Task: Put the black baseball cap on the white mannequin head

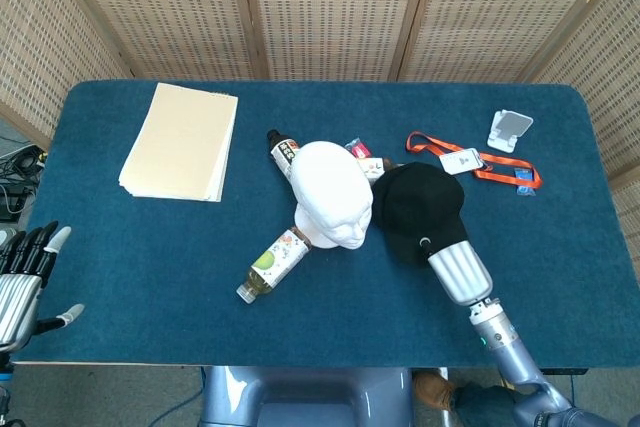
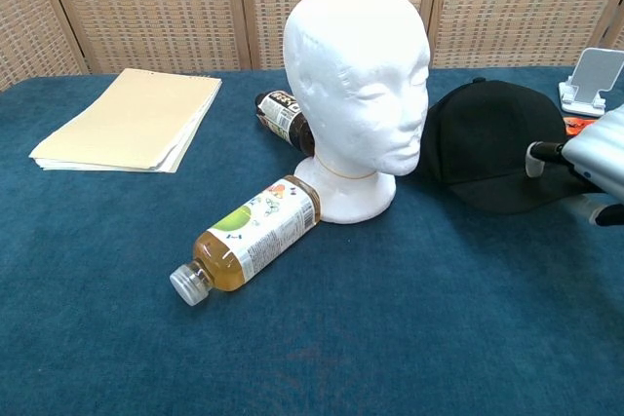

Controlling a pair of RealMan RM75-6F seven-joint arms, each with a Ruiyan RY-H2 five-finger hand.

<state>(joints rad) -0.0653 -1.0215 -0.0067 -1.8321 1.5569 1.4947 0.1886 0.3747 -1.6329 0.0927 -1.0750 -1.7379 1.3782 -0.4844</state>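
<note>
The white mannequin head point(image 1: 330, 192) stands upright mid-table, its face point(image 2: 375, 94) turned toward the robot's side. Just to its right lies the black baseball cap point(image 1: 420, 202), its crown point(image 2: 487, 138) close beside the head's cheek. My right hand point(image 1: 440, 252) holds the cap at its near edge; a fingertip point(image 2: 534, 156) lies on top of the brim and the rest of the hand point(image 2: 595, 163) sits at the frame's right edge, partly cut off. My left hand point(image 1: 25, 267) hangs off the table's near left corner, fingers apart, holding nothing.
A green-label bottle point(image 2: 249, 236) lies in front of the head's base. A dark bottle point(image 1: 283, 152) and another small bottle point(image 1: 372, 165) lie behind it. A stack of papers point(image 1: 180, 142) sits far left. An orange lanyard point(image 1: 470, 162) and white phone stand point(image 1: 510, 130) lie far right.
</note>
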